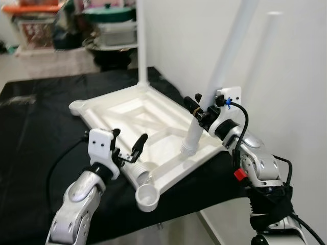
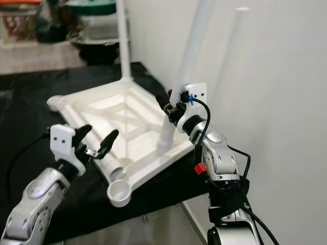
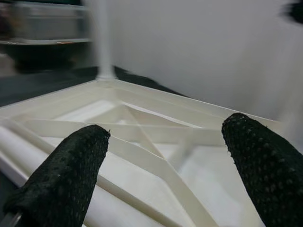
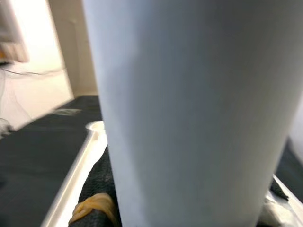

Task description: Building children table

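A white plastic table top (image 1: 130, 109) lies upside down on a black-covered surface. One white leg (image 1: 142, 46) stands upright in its far corner. My right gripper (image 1: 199, 109) is shut on a second white leg (image 1: 230, 46), held tilted with its ribbed end (image 1: 189, 145) over the top, near its front-right edge. This leg (image 4: 189, 118) is close up in the right wrist view. My left gripper (image 1: 130, 137) is open above the front-left edge, nothing between its fingers (image 3: 61, 175). Below it lies a ribbed tube end (image 1: 141, 172). The front corner socket (image 1: 148, 196) is empty.
A white wall (image 1: 286, 76) rises just right of the work surface. The black cover (image 1: 36, 132) spreads out to the left. Its near-right edge drops to the floor (image 1: 214, 224). Shelves with boxes and pots (image 1: 102, 25) stand at the back left.
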Available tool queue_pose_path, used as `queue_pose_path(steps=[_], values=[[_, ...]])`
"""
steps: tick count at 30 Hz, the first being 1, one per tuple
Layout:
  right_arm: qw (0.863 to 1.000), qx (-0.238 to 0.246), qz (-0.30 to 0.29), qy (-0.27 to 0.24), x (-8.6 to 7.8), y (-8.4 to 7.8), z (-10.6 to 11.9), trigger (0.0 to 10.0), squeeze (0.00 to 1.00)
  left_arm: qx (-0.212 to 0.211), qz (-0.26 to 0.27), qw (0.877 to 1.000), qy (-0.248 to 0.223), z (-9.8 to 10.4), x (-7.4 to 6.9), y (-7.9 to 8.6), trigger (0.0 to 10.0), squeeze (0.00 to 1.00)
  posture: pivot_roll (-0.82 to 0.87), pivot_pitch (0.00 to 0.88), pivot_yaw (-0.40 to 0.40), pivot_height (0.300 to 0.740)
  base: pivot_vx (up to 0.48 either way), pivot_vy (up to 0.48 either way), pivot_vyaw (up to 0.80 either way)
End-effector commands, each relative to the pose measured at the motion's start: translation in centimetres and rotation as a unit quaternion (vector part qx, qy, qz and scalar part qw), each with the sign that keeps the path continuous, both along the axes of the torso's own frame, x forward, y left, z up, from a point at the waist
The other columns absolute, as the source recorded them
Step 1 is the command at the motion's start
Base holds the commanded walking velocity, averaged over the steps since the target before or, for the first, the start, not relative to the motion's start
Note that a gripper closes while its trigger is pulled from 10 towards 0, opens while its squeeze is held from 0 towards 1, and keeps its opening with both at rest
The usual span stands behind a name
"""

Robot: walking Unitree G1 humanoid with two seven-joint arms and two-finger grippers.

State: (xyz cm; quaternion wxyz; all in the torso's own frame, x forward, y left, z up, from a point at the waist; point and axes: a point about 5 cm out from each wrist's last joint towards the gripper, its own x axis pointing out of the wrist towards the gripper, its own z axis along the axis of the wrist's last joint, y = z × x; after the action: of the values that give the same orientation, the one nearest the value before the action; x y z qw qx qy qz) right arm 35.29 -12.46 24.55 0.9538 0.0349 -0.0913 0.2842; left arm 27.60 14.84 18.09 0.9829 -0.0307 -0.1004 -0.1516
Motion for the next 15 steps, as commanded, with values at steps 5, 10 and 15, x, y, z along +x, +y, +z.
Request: queue_pose_path(steps=[5, 10, 15], values=[[1.0, 0.001, -0.028, -0.002, -0.11, -1.49, 0.07, 10.0, 0.0, 0.008, -0.014, 1.0, -0.001, 0.0, 0.02, -0.82, 10.0, 0.0, 0.07, 0.0, -0.025, 0.74, 0.0, 0.0, 0.0], [1.0, 0.002, -0.028, -0.001, -0.17, -1.5, -0.01, 10.0, 0.0, 0.008, -0.016, 1.0, -0.002, 0.02, 0.01, -0.93, 10.0, 0.0, 0.07, 0.0, -0.024, 0.74, 0.0, 0.0, 0.0], [1.0, 0.003, -0.028, 0.001, -0.17, -1.47, -0.06, 10.0, 0.0, 0.002, -0.018, 1.0, -0.007, 0.21, 0.1, -1.0, 10.0, 0.0, 0.07, 0.0, -0.025, 0.74, 0.208, 0.0, 0.0]])
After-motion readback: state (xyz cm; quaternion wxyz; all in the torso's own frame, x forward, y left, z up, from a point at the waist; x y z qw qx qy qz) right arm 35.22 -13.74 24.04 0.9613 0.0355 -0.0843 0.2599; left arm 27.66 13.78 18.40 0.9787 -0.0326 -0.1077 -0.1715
